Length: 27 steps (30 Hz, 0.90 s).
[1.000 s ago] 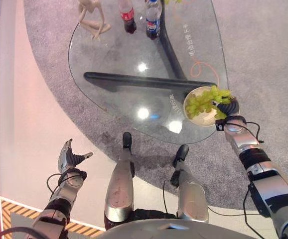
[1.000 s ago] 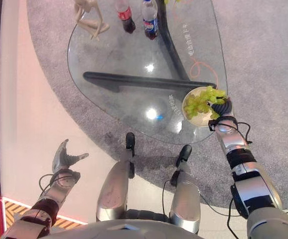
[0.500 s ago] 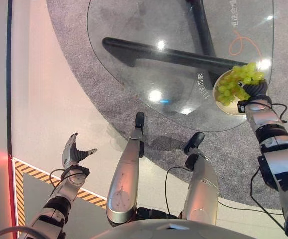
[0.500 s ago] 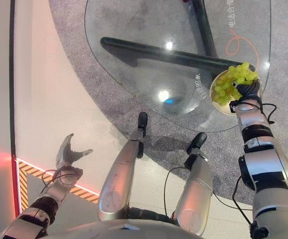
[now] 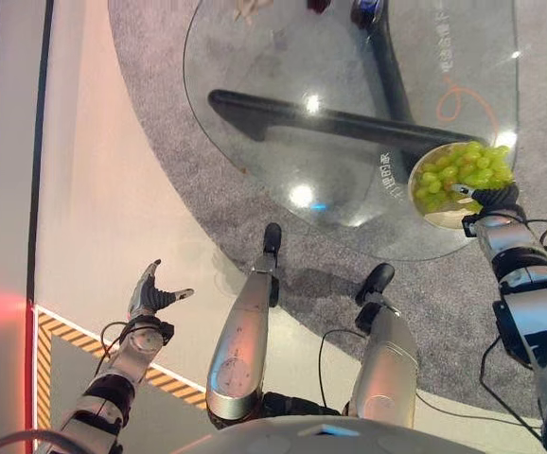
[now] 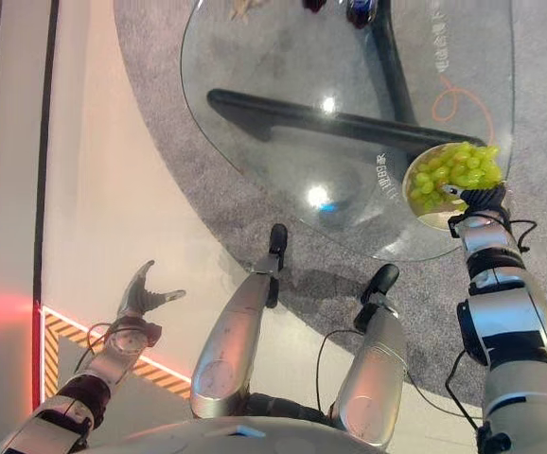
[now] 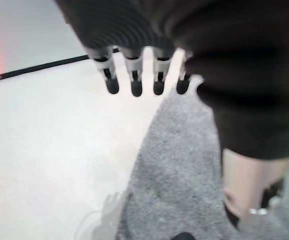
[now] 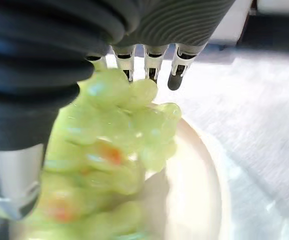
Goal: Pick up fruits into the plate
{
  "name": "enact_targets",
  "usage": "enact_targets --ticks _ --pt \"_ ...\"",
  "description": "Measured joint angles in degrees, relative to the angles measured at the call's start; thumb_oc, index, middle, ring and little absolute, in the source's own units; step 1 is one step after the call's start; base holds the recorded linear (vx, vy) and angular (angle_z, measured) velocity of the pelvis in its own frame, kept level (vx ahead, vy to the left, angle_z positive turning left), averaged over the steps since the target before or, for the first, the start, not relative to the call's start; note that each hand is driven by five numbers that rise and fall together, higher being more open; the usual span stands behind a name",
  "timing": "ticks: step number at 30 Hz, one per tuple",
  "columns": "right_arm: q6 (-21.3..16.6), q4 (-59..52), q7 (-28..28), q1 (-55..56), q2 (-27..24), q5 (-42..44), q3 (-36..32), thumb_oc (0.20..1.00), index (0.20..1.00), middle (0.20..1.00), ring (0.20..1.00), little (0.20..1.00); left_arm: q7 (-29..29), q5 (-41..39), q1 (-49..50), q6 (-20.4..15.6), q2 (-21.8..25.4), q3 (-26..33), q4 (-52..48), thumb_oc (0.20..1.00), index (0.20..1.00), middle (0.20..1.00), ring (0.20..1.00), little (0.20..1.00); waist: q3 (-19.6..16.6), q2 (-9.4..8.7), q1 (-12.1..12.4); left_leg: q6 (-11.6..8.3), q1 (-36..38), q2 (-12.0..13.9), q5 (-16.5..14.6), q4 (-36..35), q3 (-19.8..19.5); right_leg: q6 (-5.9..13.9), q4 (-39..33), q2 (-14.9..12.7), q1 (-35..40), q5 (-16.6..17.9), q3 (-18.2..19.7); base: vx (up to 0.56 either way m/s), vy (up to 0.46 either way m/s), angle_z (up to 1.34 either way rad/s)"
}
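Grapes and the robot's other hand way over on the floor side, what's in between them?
Bare glass table edge, then grey carpet and pale floor separate the grapes from the left hand.

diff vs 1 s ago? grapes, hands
Mostly the head camera shifted, so the glass table sits differently in view. The right hand is still at the grapes over the plate, fingers opening. The left hand stays open and idle over the floor.

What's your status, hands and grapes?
Right hand at plate, fingers opening around green grapes, bunch over plate. Left hand open, idle low over floor. Nothing in the way.
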Motion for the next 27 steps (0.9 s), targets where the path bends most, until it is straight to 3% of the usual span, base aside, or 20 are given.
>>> enact_targets --ticks 5,8,11,12,16,21,27 --pt "-9.8 -11.4 -0.4 13.9 7.1 4.3 -2.9 1.000 1.000 1.000 1.000 1.000 -0.7 0.0 0.7 1.4 -0.7 1.5 3.8 1.000 1.000 1.000 1.000 1.000 -0.5 -0.97 -3.0 -0.62 12.0 1.6 -0.1 -5.8 1.5 0.26 -8.1 2.8 12.2 1.7 0.0 0.10 0.022 -0.16" --pt "-13.1 -16.1 -0.8 20.2 10.1 4.1 -2.5 1.000 1.000 1.000 1.000 1.000 -0.7 0.0 2.2 1.4 -1.6 3.2 5.6 1.000 1.000 1.000 1.000 1.000 -3.8 -2.66 -5.1 -1.21 14.8 2.4 0.3 -9.1 2.8 0.43 -11.9 4.2 14.5 2.8 0.3 0.09 0.012 -0.23" --pt "-16.2 -17.4 -1.1 28.1 12.8 3.5 -2.6 1.000 1.000 1.000 1.000 1.000 -0.7 0.2 3.6 1.6 -3.7 3.9 8.8 1.000 1.000 1.000 1.000 1.000 -9.2 -5.03 -7.2 -1.52 19.3 3.1 0.6 -12.3 3.9 0.54 -16.4 5.5 18.8 4.0 0.4 0.05 0.002 -0.19" --pt "-16.6 -17.3 -1.0 31.1 14.2 2.7 -2.6 1.000 1.000 1.000 1.000 1.000 -0.8 0.2 4.7 1.5 -4.3 3.9 9.8 1.000 1.000 1.000 1.000 1.000 -12.1 -6.30 -8.0 -1.63 21.1 3.4 0.5 -13.4 4.8 0.54 -17.6 5.9 20.2 4.0 0.6 0.04 0.007 -0.17" --pt "-17.5 -15.8 0.7 37.5 17.2 0.7 -2.3 1.000 1.000 1.000 1.000 1.000 -1.9 0.2 5.4 2.1 -5.7 3.9 12.8 1.000 1.000 1.000 1.000 1.000 -18.0 -8.61 -9.6 -1.97 25.8 4.0 0.3 -16.3 6.6 0.52 -20.2 7.0 23.6 4.0 1.5 0.03 0.005 -0.23" --pt "-14.8 -6.7 7.8 40.7 19.6 0.5 -2.3 1.000 1.000 1.000 1.000 1.000 -2.6 0.2 5.5 2.8 -6.5 3.9 15.4 1.000 1.000 1.000 1.000 1.000 -22.9 -8.75 -11.1 -2.35 28.7 4.0 -0.2 -17.7 8.2 0.74 -21.3 7.0 25.5 4.1 2.3 0.03 0.001 -0.11" --pt "-11.4 2.7 12.9 44.9 21.1 -2.5 -2.3 1.000 1.000 1.000 1.000 1.000 -3.7 0.7 6.0 4.9 -7.5 3.9 18.6 1.000 1.000 1.000 1.000 1.000 -25.8 -7.77 -11.8 -2.72 30.2 4.2 -0.7 -17.7 9.4 0.74 -21.9 7.2 26.4 4.1 3.6 0.03 0.007 -0.11"
